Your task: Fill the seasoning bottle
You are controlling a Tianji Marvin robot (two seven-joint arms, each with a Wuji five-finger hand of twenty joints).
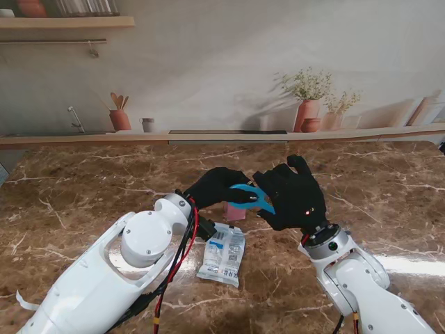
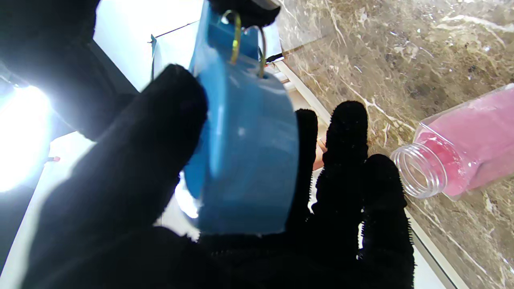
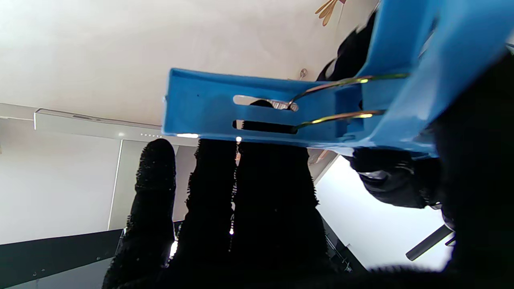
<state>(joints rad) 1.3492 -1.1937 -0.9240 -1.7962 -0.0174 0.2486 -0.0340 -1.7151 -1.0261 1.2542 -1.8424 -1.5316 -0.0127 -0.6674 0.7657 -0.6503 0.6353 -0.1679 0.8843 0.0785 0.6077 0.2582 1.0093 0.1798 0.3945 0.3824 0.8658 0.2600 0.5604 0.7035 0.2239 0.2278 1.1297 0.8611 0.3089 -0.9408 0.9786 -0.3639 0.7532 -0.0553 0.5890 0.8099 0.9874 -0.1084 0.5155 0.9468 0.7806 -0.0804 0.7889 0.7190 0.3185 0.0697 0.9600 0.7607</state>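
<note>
Landmark: the clear plastic seasoning bottle [image 2: 461, 148] of pink powder is standing uncapped on the brown marbled table [image 1: 83, 188]; every place here is being given relative to it.
Progress: the bottle is already looking largely full of pink, its neck still clear and its mouth open; I judge the filling well along, with capping and any top-up remaining.
Clip: a blue plastic bag clip with a brass wire spring [image 1: 252, 195] is being held above the bottle, between the two hands.
Left hand: the black-gloved left hand [image 1: 217, 186] is pinching one end of the clip, thumb against fingers, just over the bottle.
Right hand: the black-gloved right hand [image 1: 292, 195] is gripping the clip's other end, to the right of the bottle.
Packet: a white printed refill pouch [image 1: 223, 254] is lying flat nearer to me than the bottle, apart from both hands.
Doubt: whether the pouch is opened or emptied is hard to tell from the stand view.
Bottle versus hands: it is sitting beneath them, touched by neither, mostly hidden from the stand view.
</note>
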